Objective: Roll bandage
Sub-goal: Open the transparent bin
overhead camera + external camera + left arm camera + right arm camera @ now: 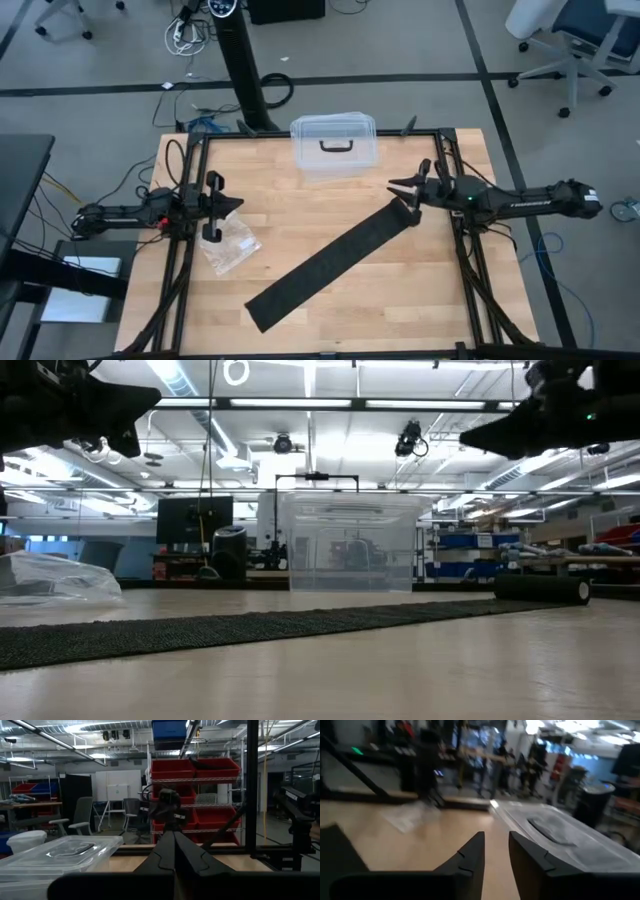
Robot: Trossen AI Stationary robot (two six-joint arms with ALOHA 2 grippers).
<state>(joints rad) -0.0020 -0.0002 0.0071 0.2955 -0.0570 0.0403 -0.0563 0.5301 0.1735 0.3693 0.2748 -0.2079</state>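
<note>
Bandage (335, 262) lies flat on the table (440, 310), running diagonally from the near-left middle up toward the far right. In the low view only its far-right end (540, 589) shows a small rolled-up lump; the rest of the strip is unrolled. Judgement: rolling barely begun, nearly the whole length left.

Left gripper (214, 208) hovers at the left side above a clear plastic bag (229, 247), fingers pressed together, holding nothing; this arm appears to be waiting.

Right gripper (412, 193) is just above the bandage's far end, raised off it. Fingers (470, 857) stand slightly apart with nothing between them.

Clear plastic box (335, 147) sits at the far edge, apart from the bandage.
</note>
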